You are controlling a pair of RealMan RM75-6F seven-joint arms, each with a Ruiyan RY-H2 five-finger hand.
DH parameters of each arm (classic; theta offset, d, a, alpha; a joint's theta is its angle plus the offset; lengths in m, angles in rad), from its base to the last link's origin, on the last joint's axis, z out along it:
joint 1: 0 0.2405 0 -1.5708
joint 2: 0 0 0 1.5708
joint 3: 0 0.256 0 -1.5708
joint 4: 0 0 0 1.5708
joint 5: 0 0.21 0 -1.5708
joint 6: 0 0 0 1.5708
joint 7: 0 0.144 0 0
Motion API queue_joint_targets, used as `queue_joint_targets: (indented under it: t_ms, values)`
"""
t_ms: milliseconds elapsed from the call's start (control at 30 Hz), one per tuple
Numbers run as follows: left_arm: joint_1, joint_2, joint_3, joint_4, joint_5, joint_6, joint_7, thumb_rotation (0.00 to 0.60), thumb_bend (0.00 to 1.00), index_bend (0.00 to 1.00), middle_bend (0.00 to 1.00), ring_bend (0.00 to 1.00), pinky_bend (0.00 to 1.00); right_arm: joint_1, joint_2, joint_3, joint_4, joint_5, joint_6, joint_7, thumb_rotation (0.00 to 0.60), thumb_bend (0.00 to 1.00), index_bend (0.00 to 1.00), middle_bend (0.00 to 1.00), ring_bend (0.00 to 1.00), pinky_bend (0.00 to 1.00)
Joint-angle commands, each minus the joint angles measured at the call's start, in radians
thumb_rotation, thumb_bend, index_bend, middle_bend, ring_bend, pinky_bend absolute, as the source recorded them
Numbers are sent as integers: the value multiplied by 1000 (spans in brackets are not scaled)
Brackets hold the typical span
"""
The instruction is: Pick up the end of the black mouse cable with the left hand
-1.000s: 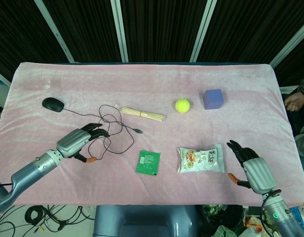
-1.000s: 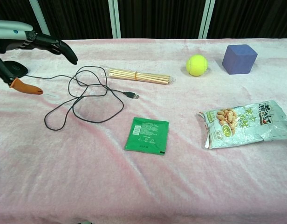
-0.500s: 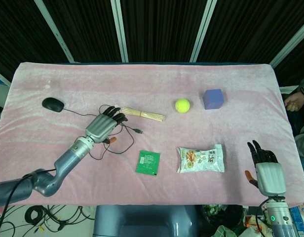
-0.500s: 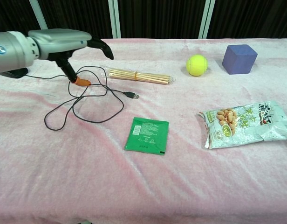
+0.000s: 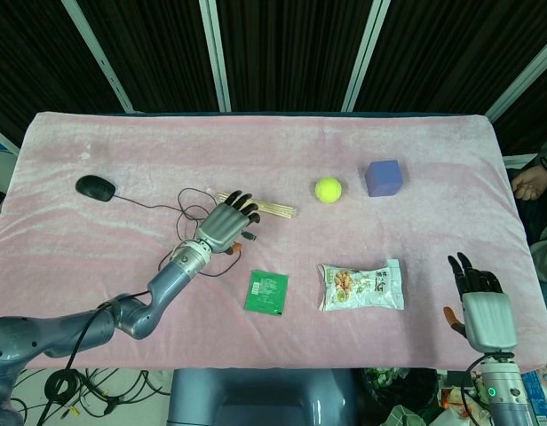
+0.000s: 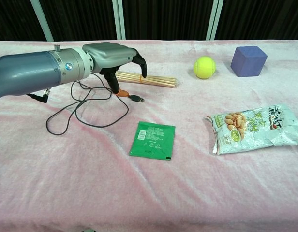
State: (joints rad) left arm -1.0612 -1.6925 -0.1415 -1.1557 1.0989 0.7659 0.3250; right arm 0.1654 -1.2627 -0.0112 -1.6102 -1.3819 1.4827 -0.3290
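The black mouse (image 5: 96, 186) lies at the far left of the pink cloth. Its thin cable (image 6: 86, 108) runs right in loose loops and ends in a metal USB plug (image 6: 137, 98), also seen in the head view as the plug (image 5: 250, 236). My left hand (image 6: 117, 58) hovers over the cable just left of the plug, fingers spread and curved downward, holding nothing. Its orange-tipped thumb (image 6: 121, 92) points down close to the cable beside the plug. In the chest view my forearm hides the mouse. My right hand (image 5: 479, 302) stays at the near right edge, fingers extended and empty.
A bundle of wooden sticks (image 6: 149, 79) lies just behind the left hand. A green packet (image 6: 153, 139) sits in front of the plug. A tennis ball (image 6: 204, 67), a blue cube (image 6: 248, 61) and a snack bag (image 6: 255, 126) lie to the right.
My left hand has swept right across the cable loops, from near the mouse side to just beside the plug. The right hand moved right, away from the snack bag, then held still.
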Motion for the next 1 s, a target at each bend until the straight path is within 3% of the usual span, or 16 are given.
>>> queue_joint_targets:
  t_ms: [33, 1000]
  values:
    - [0, -23, -2, 28, -10, -3, 8, 600, 274, 324, 171, 0, 61, -2, 3, 2, -3, 0, -4, 3, 600, 176, 0, 64, 234, 208]
    - [-29, -183, -22, 264, 11, -52, 40, 600, 300, 450, 215, 0, 61, -19, 20, 40, 4, -5, -38, 32, 600, 178, 0, 64, 234, 208]
